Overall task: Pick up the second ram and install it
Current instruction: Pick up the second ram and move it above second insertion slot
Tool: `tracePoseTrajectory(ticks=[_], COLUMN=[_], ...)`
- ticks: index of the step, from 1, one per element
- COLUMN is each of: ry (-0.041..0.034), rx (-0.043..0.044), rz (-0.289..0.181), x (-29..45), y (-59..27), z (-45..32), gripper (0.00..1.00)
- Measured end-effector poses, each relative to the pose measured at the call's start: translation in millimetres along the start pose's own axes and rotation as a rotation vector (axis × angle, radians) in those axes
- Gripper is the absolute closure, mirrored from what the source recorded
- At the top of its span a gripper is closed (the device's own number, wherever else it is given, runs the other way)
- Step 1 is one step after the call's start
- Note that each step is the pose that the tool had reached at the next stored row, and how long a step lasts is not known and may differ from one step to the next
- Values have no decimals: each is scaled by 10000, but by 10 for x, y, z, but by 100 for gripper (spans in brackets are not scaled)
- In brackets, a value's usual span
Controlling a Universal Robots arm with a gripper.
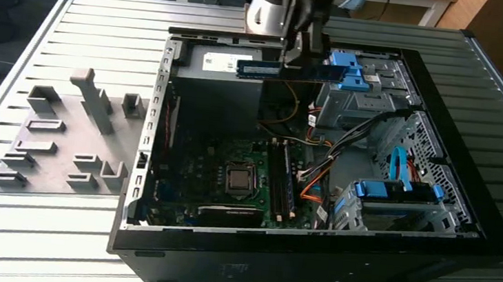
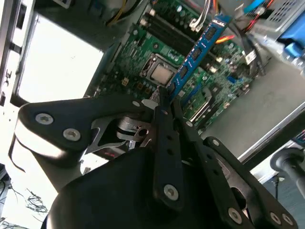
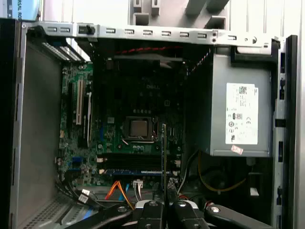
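A white label (image 3: pixel 241 113) on the power supply (image 3: pixel 224 71) carries print too small to read. White lettering (image 3: pixel 152 87) marks the motherboard (image 3: pixel 107 102).

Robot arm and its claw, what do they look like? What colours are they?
The arm is a round, silvery-grey tube. Its gripper is black, built from flat bars joined by shiny silver screws, and it ends in two thin fingers. Some silver metal parts sit between the bars.
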State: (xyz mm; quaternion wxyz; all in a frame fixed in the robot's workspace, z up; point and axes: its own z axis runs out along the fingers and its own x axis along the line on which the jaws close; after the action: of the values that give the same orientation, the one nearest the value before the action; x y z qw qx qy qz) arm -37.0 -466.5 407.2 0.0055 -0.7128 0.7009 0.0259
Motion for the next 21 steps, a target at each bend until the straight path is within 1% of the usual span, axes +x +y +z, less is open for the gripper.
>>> tracePoseTrajectory(ticks=[1,3,4,5,7,8,21], ry=[-1,-1,0,-2,4,4,3], rx=[0,0,0,1,1,0,0], rz=[0,0,3,1,2,1,1], x=[2,3,3,3,-2,-2,-2], y=[-96,-167,-176,-160,-66,-43,-15], z=[-3,-4,-5,-2,10,11,12], gripper=[86,86,86,86,86,86,86])
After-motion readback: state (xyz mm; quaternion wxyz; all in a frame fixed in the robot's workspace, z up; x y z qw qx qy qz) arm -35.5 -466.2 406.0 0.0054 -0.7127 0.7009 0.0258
